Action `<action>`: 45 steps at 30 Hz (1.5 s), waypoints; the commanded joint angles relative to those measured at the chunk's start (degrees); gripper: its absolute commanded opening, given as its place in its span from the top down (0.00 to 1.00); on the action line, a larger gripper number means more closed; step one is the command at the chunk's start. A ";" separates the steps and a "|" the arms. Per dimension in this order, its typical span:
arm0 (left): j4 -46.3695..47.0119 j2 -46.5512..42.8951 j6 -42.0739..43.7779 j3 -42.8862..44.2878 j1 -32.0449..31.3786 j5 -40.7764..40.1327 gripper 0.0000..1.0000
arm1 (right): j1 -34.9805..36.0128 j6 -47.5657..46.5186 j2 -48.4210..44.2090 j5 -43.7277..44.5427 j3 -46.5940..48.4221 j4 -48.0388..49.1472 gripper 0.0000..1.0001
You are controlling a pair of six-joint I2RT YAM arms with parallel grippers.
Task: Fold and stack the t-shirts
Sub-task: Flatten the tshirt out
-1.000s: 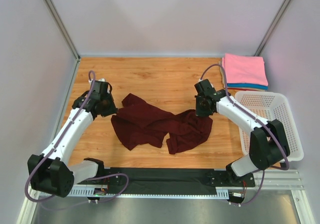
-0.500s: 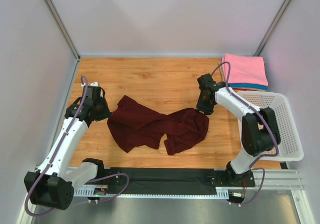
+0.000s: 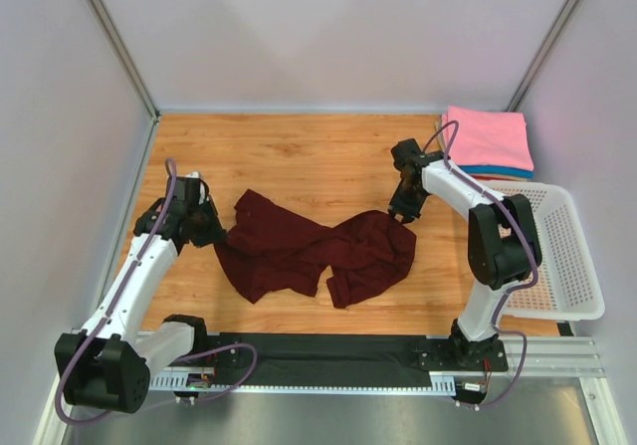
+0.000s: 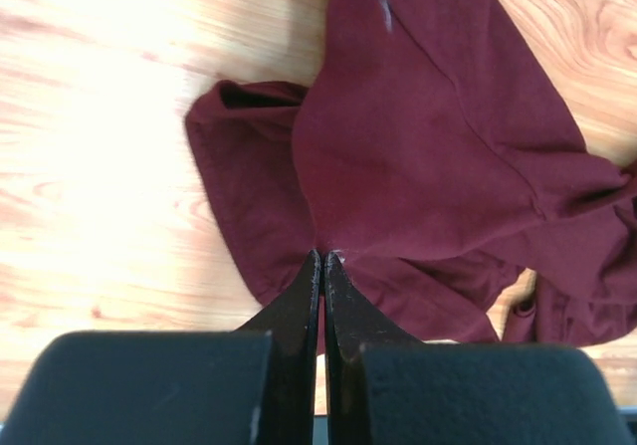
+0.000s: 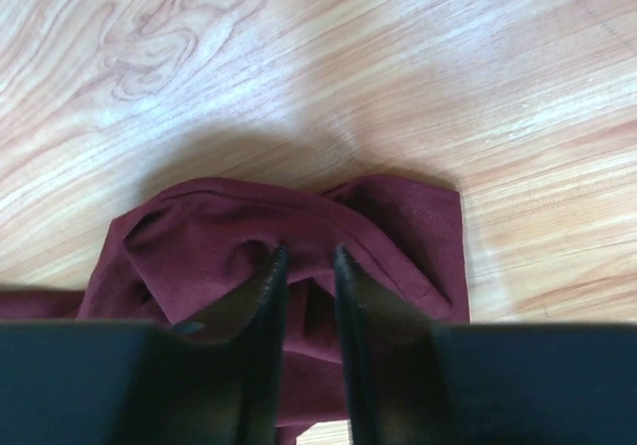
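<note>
In the last second the left hand [image 4: 321, 258], its fingers pressed together on the edge of the maroon t-shirt [image 3: 318, 251], drew the cloth leftward over the counter [image 3: 299, 156]. The right hand [image 5: 310, 254] opened and its fingers stood apart above the right corner. The maroon t-shirt lay crumpled mid-counter, so spreading probably remained.
</note>
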 commanded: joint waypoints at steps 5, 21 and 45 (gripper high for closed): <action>-1.06 -0.12 0.79 7.23 0.48 -1.17 1.00 | -0.77 -4.45 -2.47 2.03 2.58 0.81 0.90; -0.96 5.25 -0.53 12.59 0.74 1.92 1.00 | -11.05 12.68 -10.37 -7.80 -1.98 -6.13 0.58; -0.26 6.04 0.35 11.36 0.74 3.24 1.00 | -10.88 15.67 -15.56 -9.48 -19.82 5.21 0.62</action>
